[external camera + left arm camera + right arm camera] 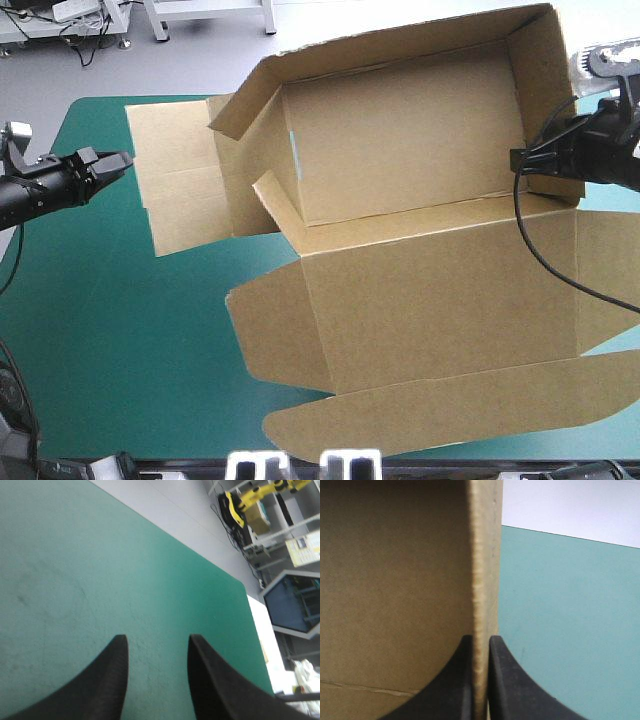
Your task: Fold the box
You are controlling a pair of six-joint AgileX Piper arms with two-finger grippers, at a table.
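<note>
The box [420, 270] lies across the middle and right of the worktop [100, 330], half built. Its far part stands as an open tray with raised walls. Its near part, a broad panel with rounded flaps, lies flat on the robot's side.

The right hand [520, 165] is at the tray's right wall, clenched on that wall toward its near end. The left hand [122, 160] hangs just off the box's left flap, touching none of it, with its tip turned toward the box. Beside that hand the flap sticks out above the teal-green cover, its right part joined to the tray's left wall.

The right wrist view shows the grasp closely, where the high view shows it only from far off. The wall's cut edge runs straight up between the two black fingers [462, 680], which press it from both sides with only the board's thickness between them. On the wall's inner side is the brown inside of the tray, crossed by a fold crease. On its outer side is bare cover.

The left wrist view shows the left hand released: its fingers [112, 680] stand apart, with plain teal-green cover between and ahead of them. Only the high view takes in the whole box and both hands together.
</note>
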